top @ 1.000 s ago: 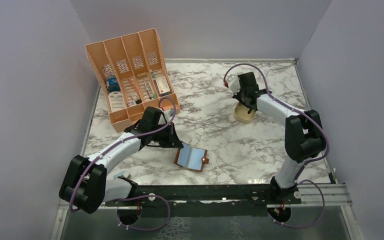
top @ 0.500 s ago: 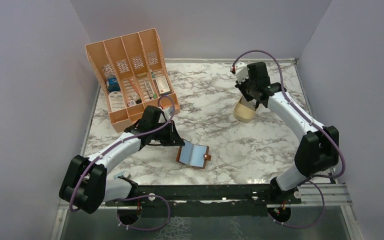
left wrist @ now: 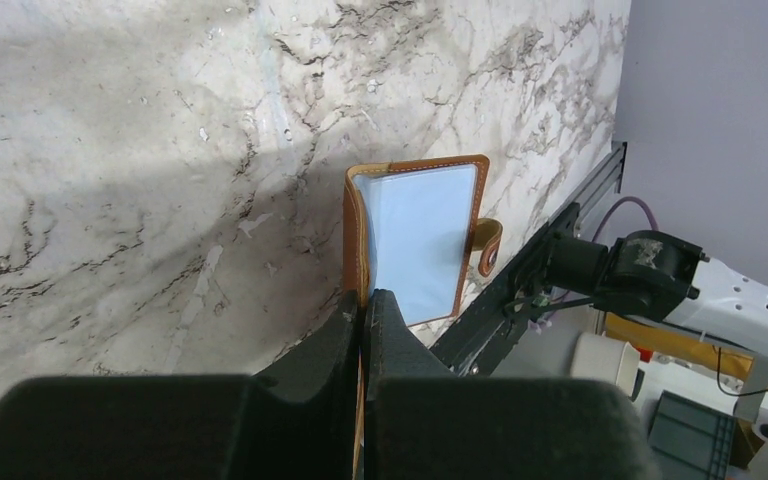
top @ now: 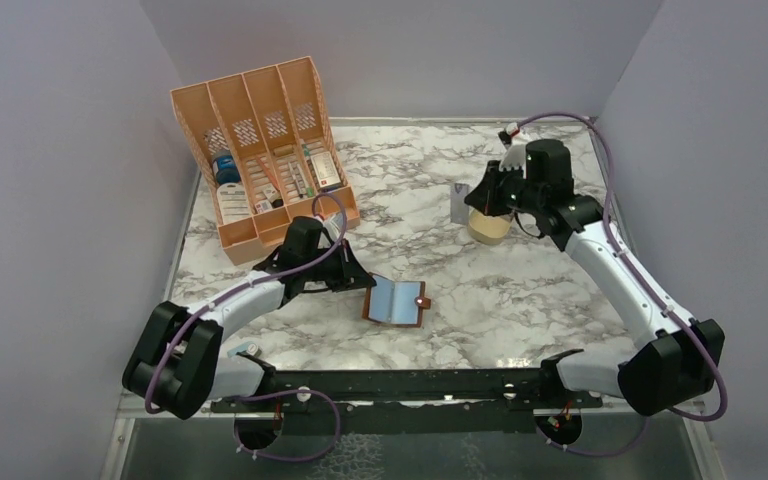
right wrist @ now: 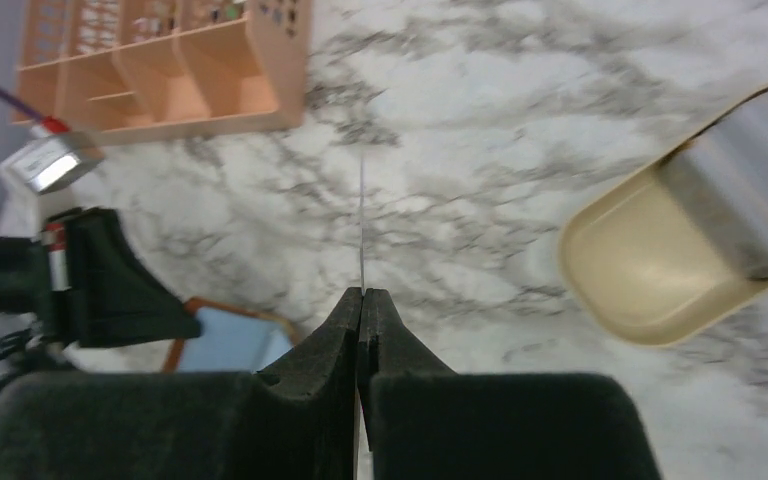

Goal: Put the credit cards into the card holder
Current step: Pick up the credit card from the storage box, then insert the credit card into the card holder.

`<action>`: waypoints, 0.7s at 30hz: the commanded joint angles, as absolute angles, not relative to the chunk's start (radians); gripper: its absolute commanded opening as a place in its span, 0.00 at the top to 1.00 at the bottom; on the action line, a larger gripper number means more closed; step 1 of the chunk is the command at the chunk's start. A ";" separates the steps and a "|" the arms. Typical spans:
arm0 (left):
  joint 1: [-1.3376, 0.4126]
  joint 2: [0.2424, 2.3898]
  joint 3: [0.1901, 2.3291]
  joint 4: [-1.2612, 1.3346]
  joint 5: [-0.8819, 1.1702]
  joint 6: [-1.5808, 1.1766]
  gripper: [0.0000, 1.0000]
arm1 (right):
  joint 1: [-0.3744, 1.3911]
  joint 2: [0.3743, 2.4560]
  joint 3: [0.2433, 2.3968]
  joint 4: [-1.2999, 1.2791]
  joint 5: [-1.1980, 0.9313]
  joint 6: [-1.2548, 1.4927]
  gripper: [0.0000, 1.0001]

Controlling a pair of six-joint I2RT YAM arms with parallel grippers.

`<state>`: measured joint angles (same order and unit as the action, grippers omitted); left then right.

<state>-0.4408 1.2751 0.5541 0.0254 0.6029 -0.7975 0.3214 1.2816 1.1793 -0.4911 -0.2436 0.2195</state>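
The brown leather card holder point(top: 397, 301) lies open on the marble table, its bluish sleeves facing up and its snap tab to the right. My left gripper point(top: 357, 284) is shut on its left cover; in the left wrist view the holder point(left wrist: 415, 240) runs out from between my jaws. My right gripper point(top: 476, 199) is shut on one pale grey credit card point(top: 457, 203), held edge-on in the right wrist view point(right wrist: 362, 220) above the table, left of the tan stand point(top: 489, 227). More cards stand in that stand point(right wrist: 750, 190).
The big orange slotted organiser point(top: 260, 160) with small boxes and bottles stands at the back left; its front shows in the right wrist view point(right wrist: 170, 70). The black rail point(top: 410, 383) runs along the near table edge. Grey walls close in three sides.
My right gripper has lifted off the tan stand with one card and swung its wrist to the right. My left gripper has pulled the card holder a little to the right.
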 commanded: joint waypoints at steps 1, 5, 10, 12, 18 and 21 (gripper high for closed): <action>-0.445 1.290 0.513 0.145 0.584 -0.856 1.00 | 0.328 1.251 1.044 -0.399 -0.547 0.558 0.99; -0.444 1.301 0.492 0.169 0.568 -0.865 1.00 | 0.336 1.203 0.909 -0.275 -0.669 0.696 0.99; -0.444 1.314 0.468 0.182 0.546 -0.865 1.00 | 0.364 1.159 0.801 -0.216 -0.648 0.743 0.99; -0.443 1.321 0.463 0.181 0.542 -0.864 1.00 | 0.376 1.157 0.764 -0.210 -0.650 0.754 0.99; -0.445 1.329 0.451 0.178 0.524 -0.862 1.00 | 0.435 1.155 0.661 -0.146 -0.639 0.819 0.99; -0.445 1.337 0.448 0.178 0.522 -0.861 1.00 | 0.494 1.178 0.645 -0.122 -0.604 0.840 0.99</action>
